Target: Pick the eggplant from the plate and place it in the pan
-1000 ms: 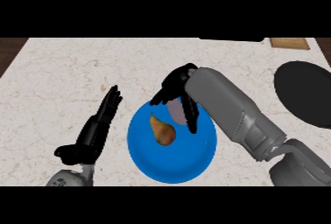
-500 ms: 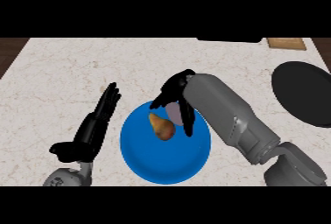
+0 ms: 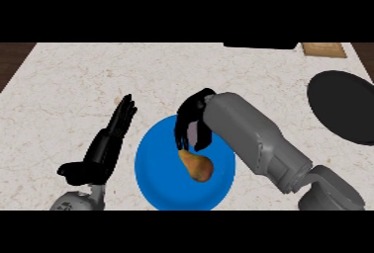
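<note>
Right hand (image 3: 191, 127) curls down onto our eggplant (image 3: 196, 166) at the plate's (image 3: 157, 183) twelve o'clock, closing to grasp; pan (image 3: 343, 106) waits at two o'clock. Left hand (image 3: 110, 141) rests open.

Two smooth grey forearms, each with a black fingered robot hand (image 3: 194, 123).

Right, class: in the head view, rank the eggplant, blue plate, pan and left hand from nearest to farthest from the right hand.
1. Eggplant, just below the right hand; blue plate beneath it is too close to call.
2. Left hand, at the left.
3. Pan, far right.
</note>
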You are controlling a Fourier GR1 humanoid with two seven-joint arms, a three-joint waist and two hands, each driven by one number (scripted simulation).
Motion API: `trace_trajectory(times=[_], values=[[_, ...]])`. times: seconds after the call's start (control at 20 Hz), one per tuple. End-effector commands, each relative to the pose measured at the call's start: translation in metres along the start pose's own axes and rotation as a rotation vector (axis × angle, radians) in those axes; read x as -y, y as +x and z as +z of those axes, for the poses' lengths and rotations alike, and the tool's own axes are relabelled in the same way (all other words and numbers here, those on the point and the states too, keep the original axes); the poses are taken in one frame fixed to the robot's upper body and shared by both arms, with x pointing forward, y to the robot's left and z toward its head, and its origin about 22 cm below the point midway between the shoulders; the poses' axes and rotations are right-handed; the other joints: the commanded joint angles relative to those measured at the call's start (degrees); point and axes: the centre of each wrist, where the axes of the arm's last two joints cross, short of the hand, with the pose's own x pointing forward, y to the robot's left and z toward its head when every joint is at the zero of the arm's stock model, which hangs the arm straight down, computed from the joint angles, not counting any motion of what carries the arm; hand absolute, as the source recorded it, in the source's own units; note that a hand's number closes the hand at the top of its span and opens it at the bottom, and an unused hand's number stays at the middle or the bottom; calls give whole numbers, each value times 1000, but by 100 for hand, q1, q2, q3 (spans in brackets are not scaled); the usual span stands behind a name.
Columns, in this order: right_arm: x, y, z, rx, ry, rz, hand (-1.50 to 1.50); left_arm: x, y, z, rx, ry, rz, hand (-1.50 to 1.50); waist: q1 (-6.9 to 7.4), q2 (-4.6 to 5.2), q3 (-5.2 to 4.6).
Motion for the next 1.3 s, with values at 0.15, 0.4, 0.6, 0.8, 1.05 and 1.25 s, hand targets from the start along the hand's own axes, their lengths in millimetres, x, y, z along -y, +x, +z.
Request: trace_trajectory(times=[0.15,0.4,0.6,0.8,1.05,1.25], values=[[-23,-17,-27,83,105,19,150,5,-14,4,-3,6,-3,0,-40,153,-5],[-16,-30,-13,77,-23,38,150,4,-8,6,10,10,-11,0,0,143,-3],[-13,-38,-10,112,-177,8,150,12,-20,14,3,6,11,0,-51,121,-6],[-11,-50,5,44,-466,55,150,1,-5,7,-32,30,6,0,-189,54,1],[-1,-98,97,-200,-1019,67,150,-27,-22,22,-91,164,-13,0,-1186,-440,11],[-12,-120,129,-177,-1358,67,150,-31,-28,35,-103,193,-20,0,-1285,-408,15]])
